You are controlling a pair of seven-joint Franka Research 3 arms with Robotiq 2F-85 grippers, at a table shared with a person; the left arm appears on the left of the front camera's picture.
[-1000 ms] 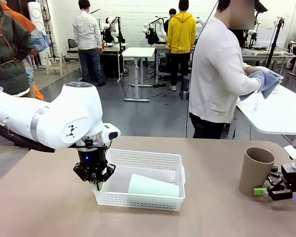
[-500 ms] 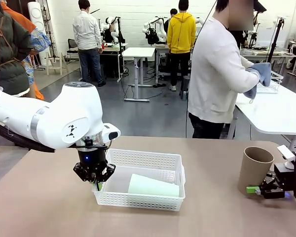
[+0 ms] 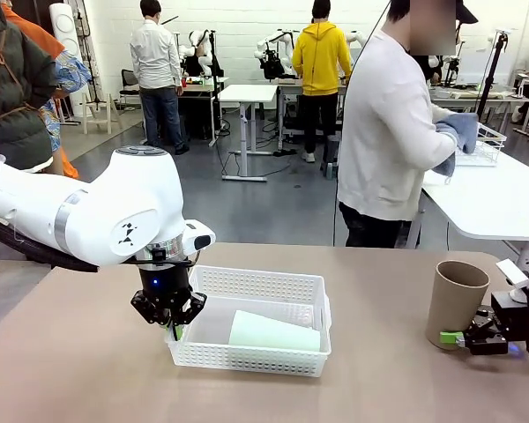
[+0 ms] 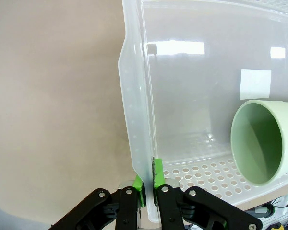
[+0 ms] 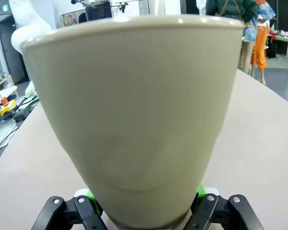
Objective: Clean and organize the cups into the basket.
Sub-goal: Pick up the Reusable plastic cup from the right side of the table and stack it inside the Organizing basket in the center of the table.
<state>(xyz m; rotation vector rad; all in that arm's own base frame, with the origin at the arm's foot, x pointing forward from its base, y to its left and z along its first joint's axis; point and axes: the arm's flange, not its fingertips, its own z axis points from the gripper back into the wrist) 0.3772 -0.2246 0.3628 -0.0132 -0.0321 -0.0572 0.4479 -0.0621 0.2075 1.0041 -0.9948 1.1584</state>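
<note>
Left end effector: narrow, pinched on the left wall of the basket, close to its near corner.
Basket: white, on the surface, near the middle.
Mint cup: lying on its side inside the basket, mouth toward the left.
Tan cup: upright at the far right, well apart from the basket.
Right end effector: fingers on either side of the tan cup's base; cannot tell whether they press it.
</note>
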